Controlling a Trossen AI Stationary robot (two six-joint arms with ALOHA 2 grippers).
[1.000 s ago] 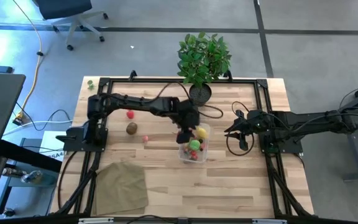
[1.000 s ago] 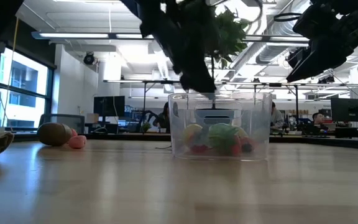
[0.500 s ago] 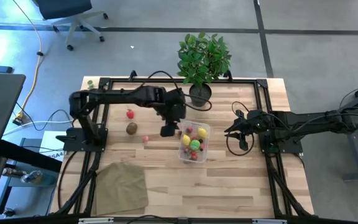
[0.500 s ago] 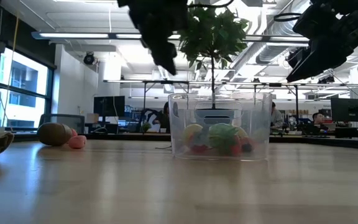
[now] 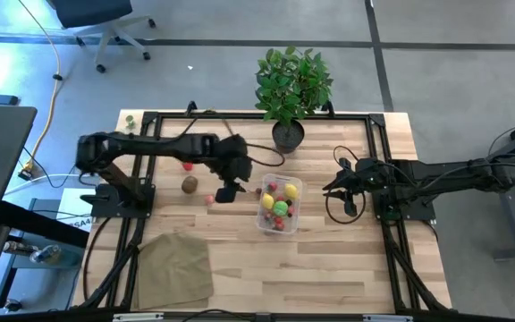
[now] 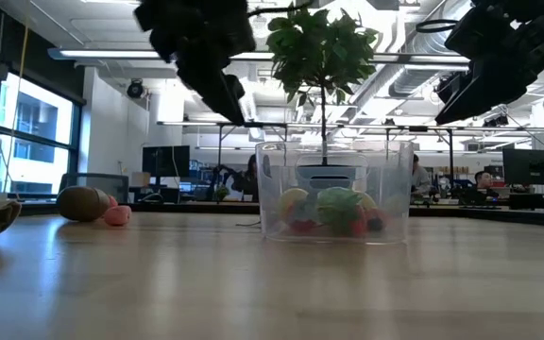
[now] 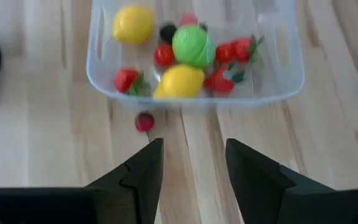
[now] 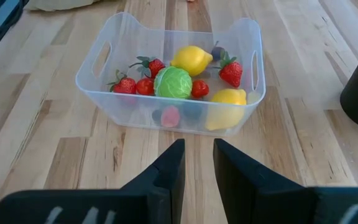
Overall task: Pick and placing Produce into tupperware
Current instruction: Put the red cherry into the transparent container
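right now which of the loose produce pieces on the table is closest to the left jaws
The small dark red piece, lying just beside the tupperware. The brown one and the red one lie farther off, toward the left arm's base.

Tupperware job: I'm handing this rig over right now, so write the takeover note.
Left gripper: open, empty, above the table just left of the tupperware.
Right gripper: waiting right of the tupperware, fingers slightly apart, empty.
Done: two lemons, a green cabbage, strawberries and other small red pieces are in the tupperware.
Left: the brown kiwi, a red piece, a pink piece and a small dark red piece on the table left of the tupperware.
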